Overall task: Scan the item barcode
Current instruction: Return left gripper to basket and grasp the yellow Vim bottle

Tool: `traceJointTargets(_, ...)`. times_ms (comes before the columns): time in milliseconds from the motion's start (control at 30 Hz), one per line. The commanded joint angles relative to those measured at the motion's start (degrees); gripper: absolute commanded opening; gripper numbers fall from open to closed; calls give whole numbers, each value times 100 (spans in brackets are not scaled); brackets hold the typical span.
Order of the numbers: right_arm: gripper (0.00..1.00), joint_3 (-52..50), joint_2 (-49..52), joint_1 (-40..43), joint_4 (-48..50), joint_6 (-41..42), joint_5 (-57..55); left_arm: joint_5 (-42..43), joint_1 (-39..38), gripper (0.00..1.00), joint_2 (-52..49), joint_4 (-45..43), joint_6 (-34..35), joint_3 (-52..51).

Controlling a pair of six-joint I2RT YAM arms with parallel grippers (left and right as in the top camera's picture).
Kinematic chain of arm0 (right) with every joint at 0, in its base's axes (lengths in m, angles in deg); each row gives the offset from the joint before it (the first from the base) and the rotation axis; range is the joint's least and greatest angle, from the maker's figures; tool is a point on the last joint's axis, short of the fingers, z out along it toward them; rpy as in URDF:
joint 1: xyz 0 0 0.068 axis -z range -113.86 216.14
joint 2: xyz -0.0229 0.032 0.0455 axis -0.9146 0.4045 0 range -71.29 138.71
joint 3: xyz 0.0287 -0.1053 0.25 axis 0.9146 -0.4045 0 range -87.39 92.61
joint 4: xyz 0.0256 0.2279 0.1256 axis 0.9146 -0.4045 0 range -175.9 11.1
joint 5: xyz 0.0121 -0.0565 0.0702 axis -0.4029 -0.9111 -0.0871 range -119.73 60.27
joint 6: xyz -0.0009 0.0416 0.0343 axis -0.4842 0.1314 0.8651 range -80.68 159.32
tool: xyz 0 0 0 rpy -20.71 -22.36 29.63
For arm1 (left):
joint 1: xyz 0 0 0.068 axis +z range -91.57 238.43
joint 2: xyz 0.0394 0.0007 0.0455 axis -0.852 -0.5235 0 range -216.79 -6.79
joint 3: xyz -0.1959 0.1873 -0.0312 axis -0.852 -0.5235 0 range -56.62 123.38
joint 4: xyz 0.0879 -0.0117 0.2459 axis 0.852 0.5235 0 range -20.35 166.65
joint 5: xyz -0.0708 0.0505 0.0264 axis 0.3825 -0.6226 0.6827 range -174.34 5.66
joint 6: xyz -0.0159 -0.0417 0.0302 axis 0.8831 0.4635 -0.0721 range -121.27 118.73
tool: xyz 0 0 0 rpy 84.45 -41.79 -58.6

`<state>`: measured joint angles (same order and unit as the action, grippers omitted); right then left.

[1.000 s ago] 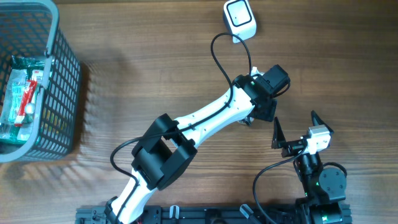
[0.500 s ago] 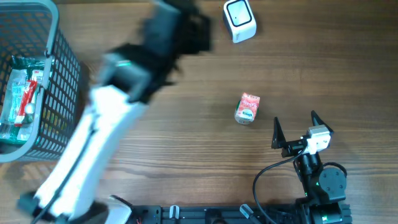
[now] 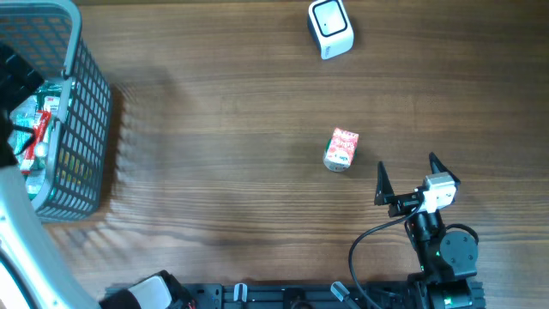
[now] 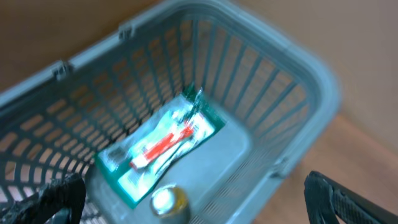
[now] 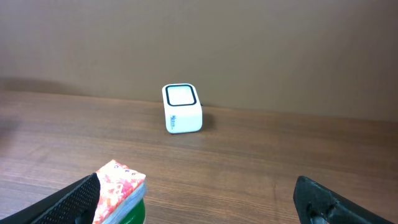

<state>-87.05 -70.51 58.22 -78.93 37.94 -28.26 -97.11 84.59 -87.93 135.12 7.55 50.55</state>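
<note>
Hovering over the grey basket (image 4: pixel 323 81) at the left end of the table (image 3: pixel 214 172), the left gripper (image 4: pixel 202 198) has its fingers spread wide and nothing between them; the wrist view looks at a slant into the basket. On the basket floor lies a clear-and-green packet (image 4: pixel 161 149) with a red-and-white item inside, set diagonally, and just beside its lower end is a small round-topped container (image 4: pixel 166 202), too blurred to identify. The step in hand looks like picking an item out of the basket for scanning. A small red-patterned carton (image 3: pixel 341 149) lies on its side out on the open wood, well apart from the basket, between the white scanner (image 3: pixel 330 28) at the far edge and the right gripper (image 3: pixel 406 176). That gripper is also splayed open and empty, parked near the carton without touching it. Whether the carton has been scanned cannot be told. If the packet is the target, the next move calls for lowering the left gripper inside the basket walls, turning the fingers to span the packet's narrow width, closing on it without snagging the mesh, then lifting clear and carrying it across to the scanner's window with the barcode facing in.
</note>
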Motion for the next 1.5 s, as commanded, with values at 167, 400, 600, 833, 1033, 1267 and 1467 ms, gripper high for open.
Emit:
traceJointTargets(167,99,-4,-35,35,15,-9,59,354,330,100,-1547,1025,-1416,42)
traceJointTargets(400,100,-4,-35,35,15,-7,59,511,898,100,-1996,1176,-2127,39)
traceJointTargets(600,100,-4,-35,35,15,-9,59,1749,1657,100,-2299,1134,-2859,-310)
traceJointTargets(833,100,-4,-35,35,15,-9,59,3182,2094,100,-2323,413,-3257,-691)
traceJointTargets(1033,100,-4,-35,35,15,-9,59,3187,2094,99,-2367,389,-4223,-787)
traceJointTargets(1267,100,-4,-35,35,15,-9,59,3185,2094,90,-2367,278,-4894,-1668)
traceJointTargets(1467,100,-4,-35,35,15,-7,59,3195,2087,63,-2367,-42,-4885,-1810)
